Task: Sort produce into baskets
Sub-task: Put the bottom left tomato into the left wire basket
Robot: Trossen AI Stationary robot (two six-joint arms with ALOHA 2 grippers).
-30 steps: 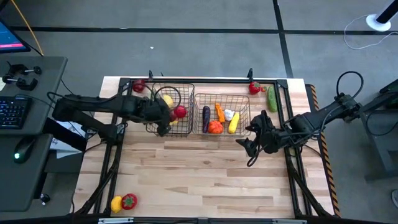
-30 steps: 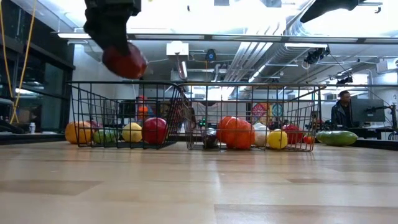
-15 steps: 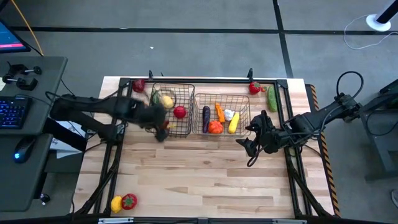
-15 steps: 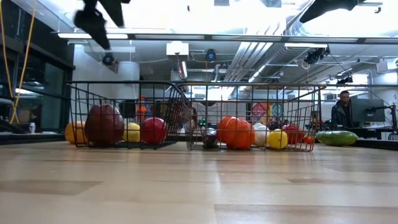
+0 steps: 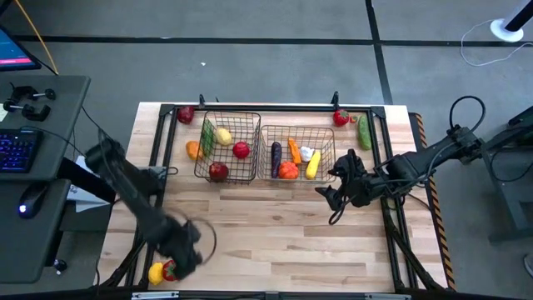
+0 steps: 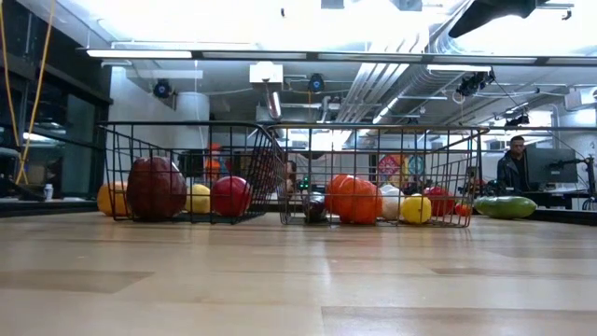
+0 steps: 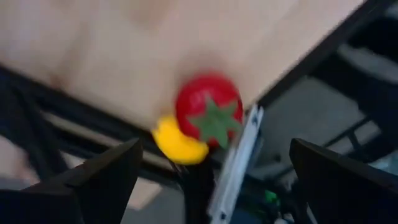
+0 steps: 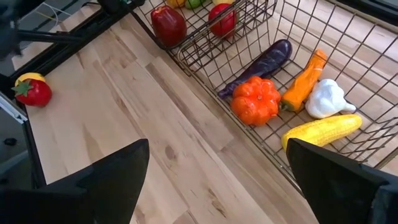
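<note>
My left gripper (image 5: pixel 178 255) is open and empty above the table's near left corner, over a red piece with a green top (image 7: pixel 209 117) and a yellow piece (image 7: pixel 176 143) lying side by side at the table's edge (image 5: pixel 165 271). The narrower basket (image 5: pixel 246 125) holds a dark red apple (image 5: pixel 218 171) and several other pieces. The wider basket (image 5: pixel 325 133) holds an eggplant, a carrot, a garlic, a pumpkin and a corn cob. My right gripper (image 5: pixel 331 198) is open and empty, just near of the wider basket's right end.
A red piece (image 5: pixel 185 114) lies at the far left of the table outside the narrower basket. Another red piece (image 5: pixel 341 117) and a green cucumber (image 5: pixel 364 132) lie at the far right. Bare wood (image 5: pixel 266 233) fills the near half of the table.
My left gripper has let go of the dark red apple above the narrower basket; the apple has dropped and now rests in the basket's near left part. The left arm has then swung fast toward the table's near left corner, over the red and yellow pieces.
</note>
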